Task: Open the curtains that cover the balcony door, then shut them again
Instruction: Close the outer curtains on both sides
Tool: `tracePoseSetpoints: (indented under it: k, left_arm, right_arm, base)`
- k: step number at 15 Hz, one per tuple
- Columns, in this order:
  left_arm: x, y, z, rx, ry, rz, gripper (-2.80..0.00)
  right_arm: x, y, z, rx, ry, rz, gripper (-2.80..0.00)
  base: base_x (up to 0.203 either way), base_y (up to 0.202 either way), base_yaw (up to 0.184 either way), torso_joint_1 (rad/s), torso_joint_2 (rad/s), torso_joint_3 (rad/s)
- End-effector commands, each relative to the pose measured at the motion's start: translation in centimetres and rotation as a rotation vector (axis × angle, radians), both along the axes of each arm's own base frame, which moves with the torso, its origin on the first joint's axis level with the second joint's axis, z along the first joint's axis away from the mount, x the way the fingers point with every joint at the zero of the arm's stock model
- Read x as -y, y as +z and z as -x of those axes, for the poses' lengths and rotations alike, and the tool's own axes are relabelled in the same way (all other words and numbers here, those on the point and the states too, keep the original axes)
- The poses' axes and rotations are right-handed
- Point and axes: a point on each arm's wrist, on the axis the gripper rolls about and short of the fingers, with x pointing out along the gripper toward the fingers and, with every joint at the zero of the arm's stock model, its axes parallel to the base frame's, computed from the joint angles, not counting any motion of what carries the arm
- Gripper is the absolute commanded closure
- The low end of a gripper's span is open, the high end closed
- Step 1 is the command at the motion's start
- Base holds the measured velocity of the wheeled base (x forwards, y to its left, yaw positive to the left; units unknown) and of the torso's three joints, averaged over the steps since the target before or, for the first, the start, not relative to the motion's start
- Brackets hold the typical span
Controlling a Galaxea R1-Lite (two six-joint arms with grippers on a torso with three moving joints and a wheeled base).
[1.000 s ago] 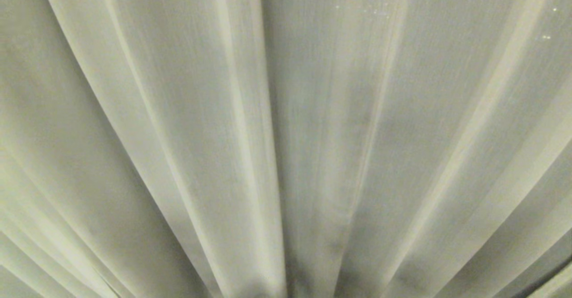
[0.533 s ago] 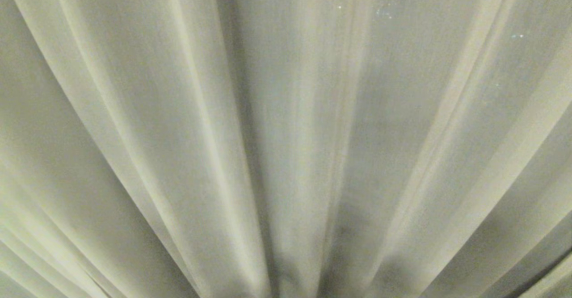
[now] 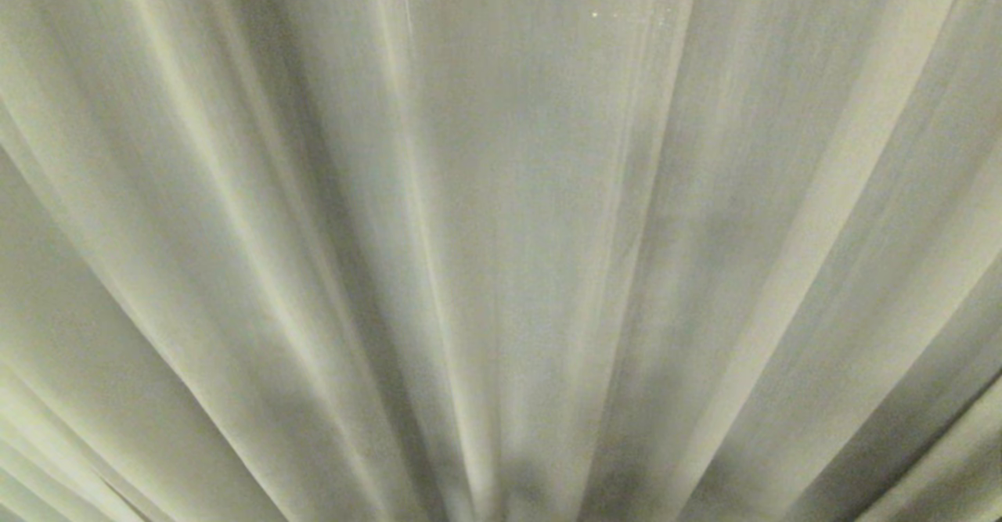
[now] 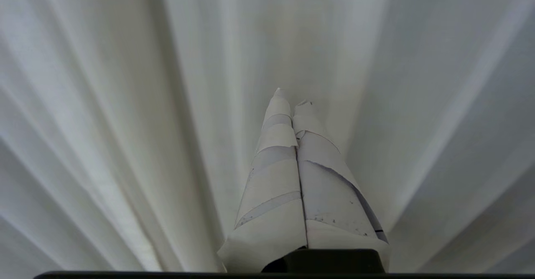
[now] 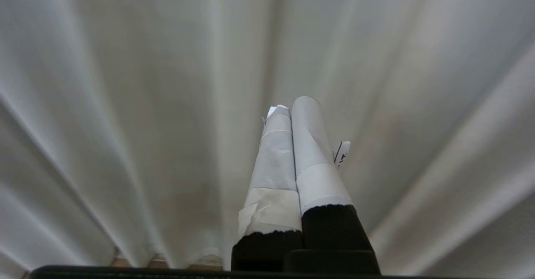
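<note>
The curtains (image 3: 501,240) are filling everything ahead of me, cream pleats hanging drawn right before my arms. I am keeping my left gripper (image 4: 291,97) pressed together, empty, and my right gripper (image 5: 291,103) likewise, holding nothing.

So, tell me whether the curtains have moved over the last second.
Cannot tell. The curtains fill the head view, and all their pleats have slid left together; with no fixed thing in view, that could be the camera moving, not the cloth.
</note>
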Motion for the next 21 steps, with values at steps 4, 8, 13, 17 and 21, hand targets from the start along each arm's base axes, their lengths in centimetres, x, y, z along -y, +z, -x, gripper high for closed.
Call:
tracePoseSetpoints:
  k: [4, 8, 13, 17, 21]
  left_arm:
    - [0.00, 0.00, 0.02, 0.003, 0.003, -0.001, 0.00]
    - [0.00, 0.00, 0.02, 0.003, 0.001, -0.001, 0.00]
    - [0.00, 0.00, 0.02, 0.003, 0.003, -0.002, 0.00]
    - [0.00, 0.00, 0.02, 0.003, 0.001, -0.002, 0.00]
    - [0.00, 0.00, 0.02, 0.003, 0.001, -0.002, 0.00]
  right_arm:
    - [0.00, 0.00, -0.01, -0.002, 0.001, 0.001, 0.00]
    - [0.00, 0.00, -0.01, -0.002, 0.001, 0.001, 0.00]
    - [0.00, 0.00, -0.01, -0.002, 0.001, 0.002, 0.00]
    - [0.00, 0.00, -0.01, -0.002, 0.001, 0.001, 0.00]
    - [0.00, 0.00, -0.01, -0.002, 0.001, 0.001, 0.00]
  base:
    - [0.000, -0.194, 0.001, 0.002, 0.00, 0.003]
    - [0.000, -0.191, 0.001, 0.003, 0.00, 0.002]
    - [0.000, -0.192, 0.001, -0.001, 0.00, -0.001]
    - [0.000, -0.132, 0.002, 0.003, 0.00, 0.003]
    - [0.000, 0.000, 0.000, 0.000, 0.00, 0.000]
